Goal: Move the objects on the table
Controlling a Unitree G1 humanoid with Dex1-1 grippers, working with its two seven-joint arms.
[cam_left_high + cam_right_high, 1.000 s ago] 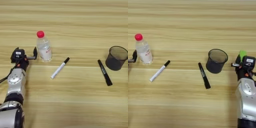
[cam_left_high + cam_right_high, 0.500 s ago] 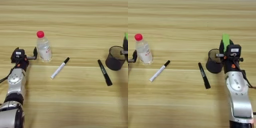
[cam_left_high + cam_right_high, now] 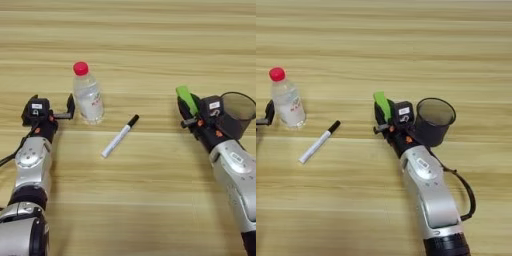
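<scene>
One carry under way | right gripper (image 3: 382, 107) clamped on small green block (image 3: 381, 104), now swung leftward past black mesh cup (image 3: 432, 121), black marker hidden | left gripper (image 3: 50, 111) parked, fingers apart, beside small clear plastic bottle with red cap (image 3: 87, 94).

table (image 3: 150, 30): pale wood, matt, plank grain lines running across
bottle (image 3: 88, 95): clear glossy plastic, red plastic cap
marker (image 3: 119, 136): smooth white plastic, black cap
cup (image 3: 432, 120): black mesh, see-through-ish, matt
block (image 3: 382, 104): bright green, smooth, looks like plastic
right gripper (image 3: 383, 114): matt black fingers, arm behind it in shiny silver casing
left gripper (image 3: 52, 107): same black and silver look
</scene>
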